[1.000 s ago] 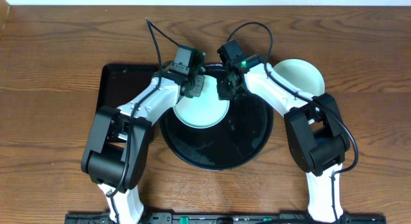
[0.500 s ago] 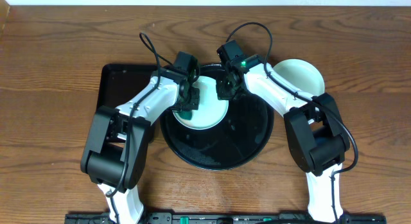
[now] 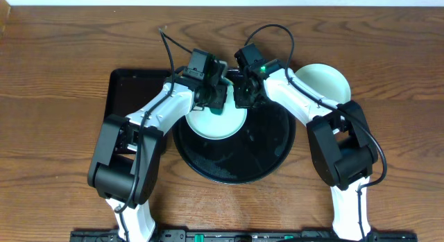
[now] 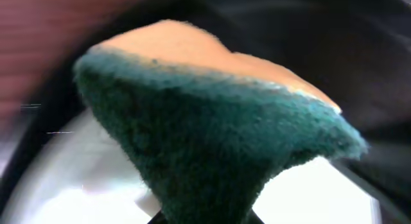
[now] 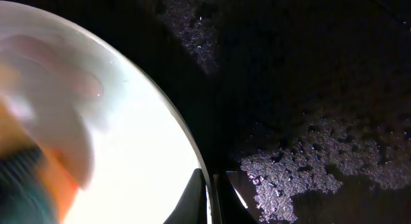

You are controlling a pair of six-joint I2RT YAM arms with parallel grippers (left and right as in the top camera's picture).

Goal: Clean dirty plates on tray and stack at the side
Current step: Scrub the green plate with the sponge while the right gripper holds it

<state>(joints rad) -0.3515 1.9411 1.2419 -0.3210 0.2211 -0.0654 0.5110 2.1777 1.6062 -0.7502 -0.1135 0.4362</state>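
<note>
Seen from overhead, a dark wooden table (image 3: 55, 75) holds a large round black tray (image 3: 263, 152) at its centre, with your two arms reaching in from 6 o'clock.

A pale mint plate (image 3: 218, 124) lies flat inside the tray, toward the tray's 11 o'clock. Both grippers meet over the plate's far edge.

Your left gripper (image 3: 214, 98) is at the plate's 12 o'clock. It is clamped tight on a sponge (image 4: 212, 147). The left wrist view is almost filled by this sponge, with the dark green scouring side toward the camera and the orange layer on top. The pale plate shows blurred beneath it. You cannot tell from these views whether the sponge is touching the plate.

Your right gripper (image 3: 243, 98) is at the plate's 2 o'clock. In the right wrist view its fingertips are closed on the plate's rim, one tip inside the rim and one outside it. Beside the rim, the tray floor shows speckled, wet-looking patches. The blurred sponge appears at that view's 8 o'clock.

A second plate (image 3: 325, 81), also pale mint, sits on the table just outside the tray at the tray's 2 o'clock. Part of it is covered by your right arm.

A rectangular tray (image 3: 132, 96), also black, lies on the table at the round tray's 9 o'clock, partly under your left arm.
</note>
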